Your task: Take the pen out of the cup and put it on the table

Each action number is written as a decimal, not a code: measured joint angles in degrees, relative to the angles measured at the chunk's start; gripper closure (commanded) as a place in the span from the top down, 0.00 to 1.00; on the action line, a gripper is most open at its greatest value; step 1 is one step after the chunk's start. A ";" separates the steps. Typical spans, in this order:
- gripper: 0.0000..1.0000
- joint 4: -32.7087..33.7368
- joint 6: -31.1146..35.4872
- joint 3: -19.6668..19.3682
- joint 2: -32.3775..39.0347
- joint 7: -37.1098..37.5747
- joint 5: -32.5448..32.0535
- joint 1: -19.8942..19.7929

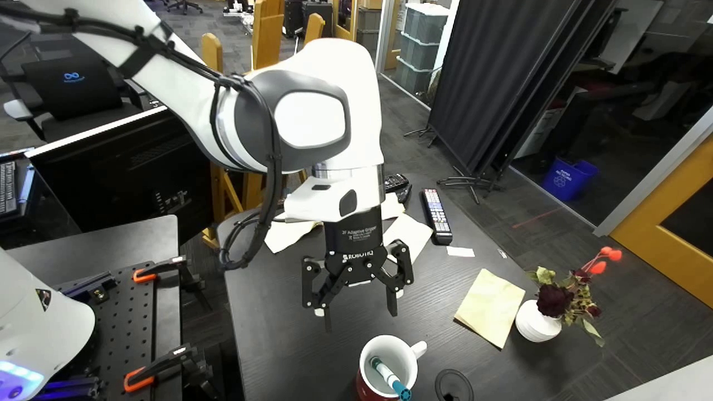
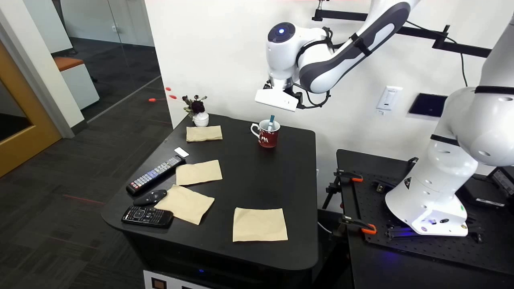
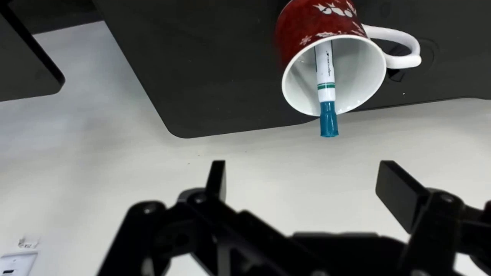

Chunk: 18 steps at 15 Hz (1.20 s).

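Observation:
The cup is a mug, red with white patterns outside and white inside, upright near the wall-side edge of the black table. It also shows in an exterior view and in the wrist view. The pen is a white marker with a green band and a teal cap. It leans inside the cup, its teal end sticking out past the rim, in both exterior views. My gripper is open and empty above the table and the cup, apart from the pen. The wrist view shows its spread fingers.
A white vase with flowers and a paper sheet are on the cup's handle side. More sheets and several remotes lie farther off. A dark ring-shaped item lies beside the cup. A white wall stands close behind.

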 measured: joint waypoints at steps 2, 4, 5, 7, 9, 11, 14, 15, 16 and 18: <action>1.00 1.26 1.31 -1.04 2.38 -0.61 0.01 0.17; 1.00 2.51 3.12 -1.98 4.63 -1.58 0.01 0.50; 1.00 3.07 4.08 -2.30 5.69 -2.46 0.02 0.62; 1.00 4.17 5.84 -2.84 7.74 -4.52 0.29 0.94; 0.95 5.33 6.55 -3.22 9.58 -6.49 0.70 1.32; 0.74 6.50 6.61 -3.34 11.11 -8.54 1.38 1.52; 0.59 7.96 6.61 -4.04 12.92 -11.81 2.98 1.96; 0.55 8.32 6.61 -4.41 13.41 -12.67 3.30 2.08; 0.54 8.61 6.62 -4.79 13.89 -13.52 3.61 2.14; 0.56 9.06 6.62 -5.64 14.79 -14.67 4.19 2.19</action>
